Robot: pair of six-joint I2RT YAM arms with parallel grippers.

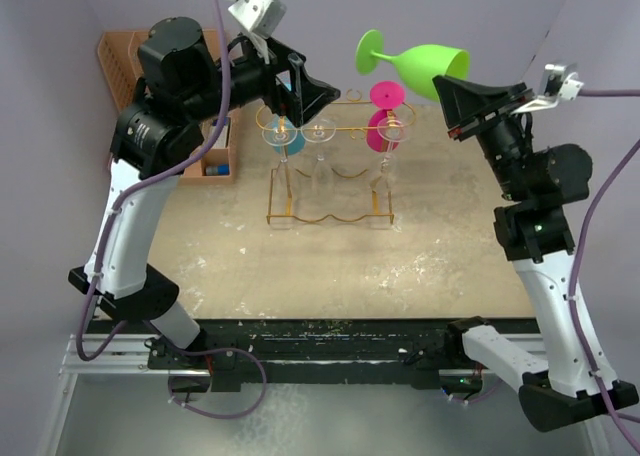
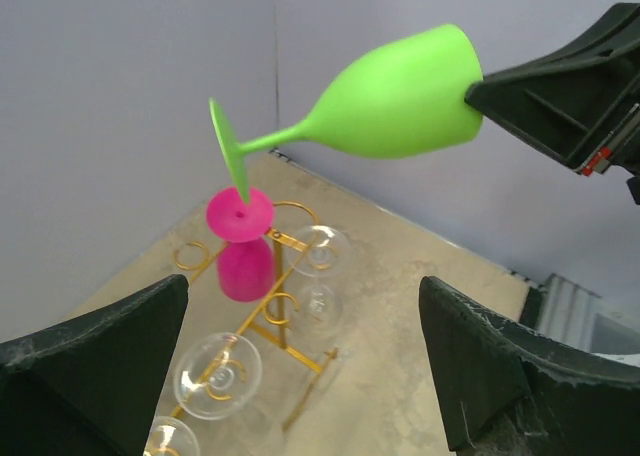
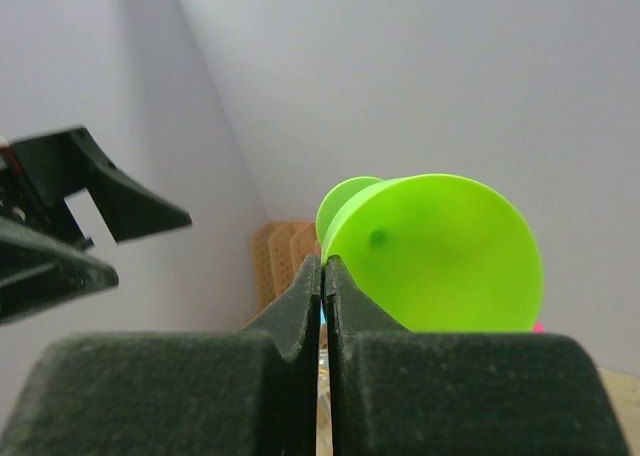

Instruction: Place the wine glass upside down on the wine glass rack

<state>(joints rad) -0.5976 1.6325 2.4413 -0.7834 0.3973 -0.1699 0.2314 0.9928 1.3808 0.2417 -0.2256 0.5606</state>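
- My right jaws pinched the rim of the green wine glass (image 1: 425,64), its foot toward nine o'clock.
- My left jaws hung spread, seemingly above the ten o'clock end of the wine glass rack (image 1: 330,217).

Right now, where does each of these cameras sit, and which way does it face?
Top external: high behind the robot, looking down at the table and wine glass rack; left arm and right arm show.
Left wrist: on the left gripper, looking over the rack at the green wine glass; its open fingers show.
Right wrist: on the right gripper, looking into that glass's bowl; its fingers pinch the rim.
Both wrist views see the glass.
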